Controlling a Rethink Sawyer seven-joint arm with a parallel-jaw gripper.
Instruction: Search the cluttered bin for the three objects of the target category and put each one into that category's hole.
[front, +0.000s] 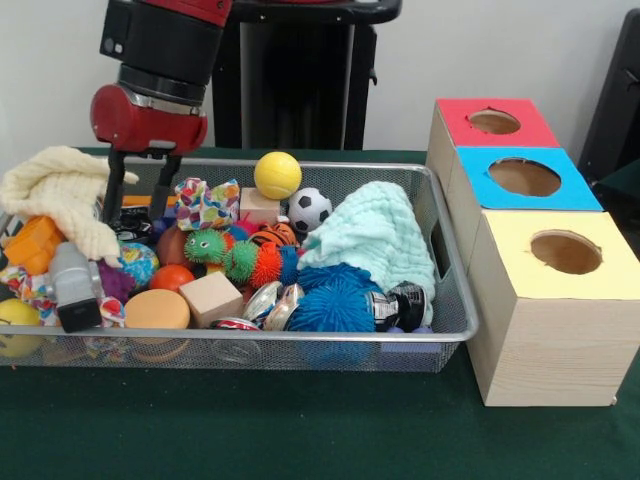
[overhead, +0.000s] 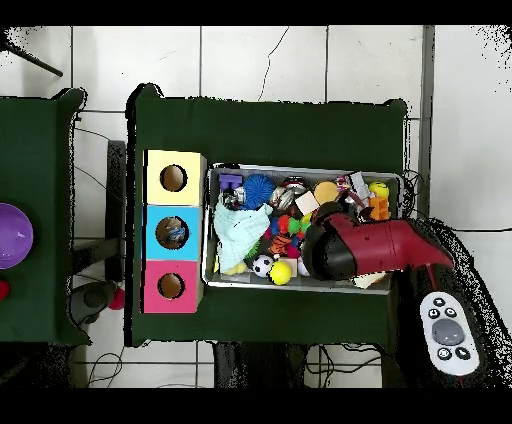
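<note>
Green desk (front: 300, 430) lower frame, wire bin (front: 440, 330) full of toys; my tool (front: 138, 195) upper left, prongs spread wide among clutter, holding nothing I see.

The arm (front: 160, 45) is built of red and black sections. At the top of the front view a red shell caps a black, block-shaped housing with a small pale round mark on its left face. Below it sits a dark ribbed collar edged by a thin silver ring, then a rounded glossy red wrist body. A black plate under the wrist carries the gripper (front: 140, 190), whose two thin, straight black fingers (front: 114, 186) are set apart. From overhead the arm reads as a tapering red link ending in a rounded black joint.
</note>
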